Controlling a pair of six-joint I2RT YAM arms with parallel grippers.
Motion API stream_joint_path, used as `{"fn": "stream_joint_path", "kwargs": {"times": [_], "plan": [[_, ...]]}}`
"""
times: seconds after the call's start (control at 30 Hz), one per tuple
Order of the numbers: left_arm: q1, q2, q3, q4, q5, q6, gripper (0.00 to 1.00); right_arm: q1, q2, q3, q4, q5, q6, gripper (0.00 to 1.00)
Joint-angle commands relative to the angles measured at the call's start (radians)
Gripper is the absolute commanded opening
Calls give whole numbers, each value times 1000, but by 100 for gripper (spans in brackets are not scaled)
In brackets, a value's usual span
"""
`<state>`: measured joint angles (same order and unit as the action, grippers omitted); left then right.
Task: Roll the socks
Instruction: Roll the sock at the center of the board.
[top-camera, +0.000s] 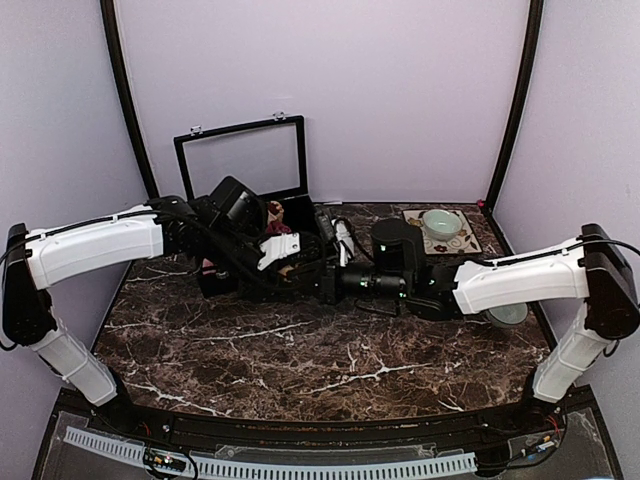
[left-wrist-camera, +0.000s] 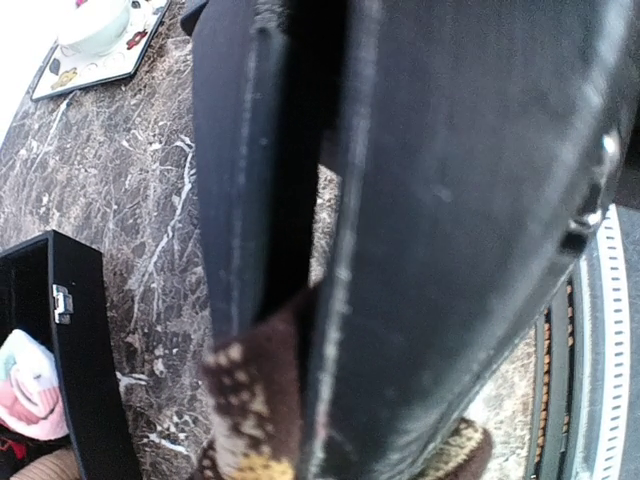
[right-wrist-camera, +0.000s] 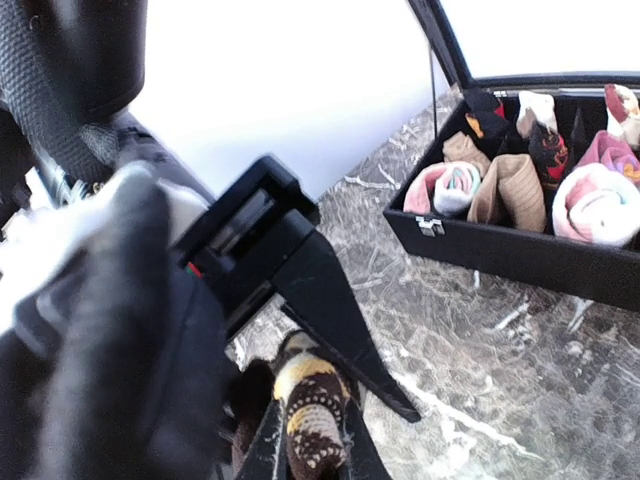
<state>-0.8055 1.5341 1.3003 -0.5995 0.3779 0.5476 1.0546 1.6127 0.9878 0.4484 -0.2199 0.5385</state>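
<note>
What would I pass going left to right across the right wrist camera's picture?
Dark brown sock with tan checks → pink-and-mint rolled sock → tan folded sock → white-and-pink rolled sock, the last three inside the black box.

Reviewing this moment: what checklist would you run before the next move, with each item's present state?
1. Left gripper grips the brown checked sock: not yet, still closing with the cloth between its fingers.
2. Right gripper grips the same sock: ok, per right wrist view.
3. Sock's roll progress: cannot tell, the grippers hide most of it.
4. Pink sock located: cannot tell; a pink-and-mint bundle lies in the black box.
5. Box lid open: ok.
</note>
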Motion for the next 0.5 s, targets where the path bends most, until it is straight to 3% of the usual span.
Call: {"fn": "stream_joint_path", "kwargs": {"times": [0.0, 0.17, 0.3, 0.4, 0.47], "plan": [[-8, -35, -29, 54, -94, 28, 46, 8, 23, -18, 153, 1, 184, 0], [-47, -30, -50, 111, -306, 77, 43, -6, 51, -20, 225, 35, 344, 0], [-47, -24, -57, 173, -457, 151, 23, -32, 67, 3, 232, 14, 424, 0], [-47, -23, -47, 193, -505, 179, 1, -33, 81, 37, 202, -3, 436, 0], [-47, -22, -30, 172, -473, 174, 0, -32, 77, 37, 182, 14, 436, 13]]}}
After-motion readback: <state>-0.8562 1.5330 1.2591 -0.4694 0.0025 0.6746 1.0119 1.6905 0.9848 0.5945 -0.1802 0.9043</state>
